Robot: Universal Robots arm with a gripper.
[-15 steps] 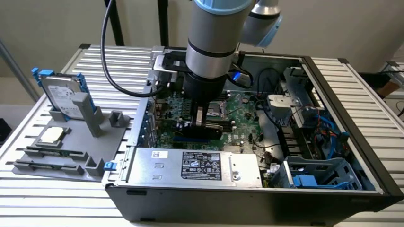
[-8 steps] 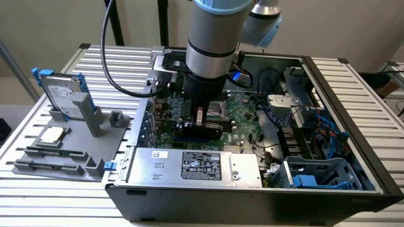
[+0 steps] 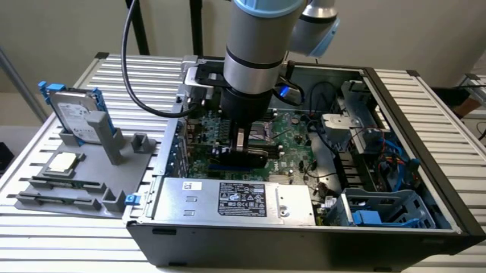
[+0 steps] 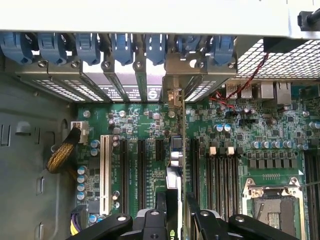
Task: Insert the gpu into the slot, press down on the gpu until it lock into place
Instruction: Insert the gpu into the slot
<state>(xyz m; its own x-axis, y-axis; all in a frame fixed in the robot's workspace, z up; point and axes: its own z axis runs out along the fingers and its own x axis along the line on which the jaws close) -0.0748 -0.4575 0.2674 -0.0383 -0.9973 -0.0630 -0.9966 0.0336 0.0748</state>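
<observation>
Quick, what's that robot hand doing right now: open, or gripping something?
Hand: closed on the flat black rectangular card, which it holds upright inside the computer case.

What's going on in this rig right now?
A robot arm reaches down into an open computer case. Its gripper has its jaws closed on a black graphics card, held upright on edge over the motherboard. The card sits right at the blue slot, with its metal bracket lined up at the rear openings of the case. Whether it is fully seated and locked can't be told.
</observation>
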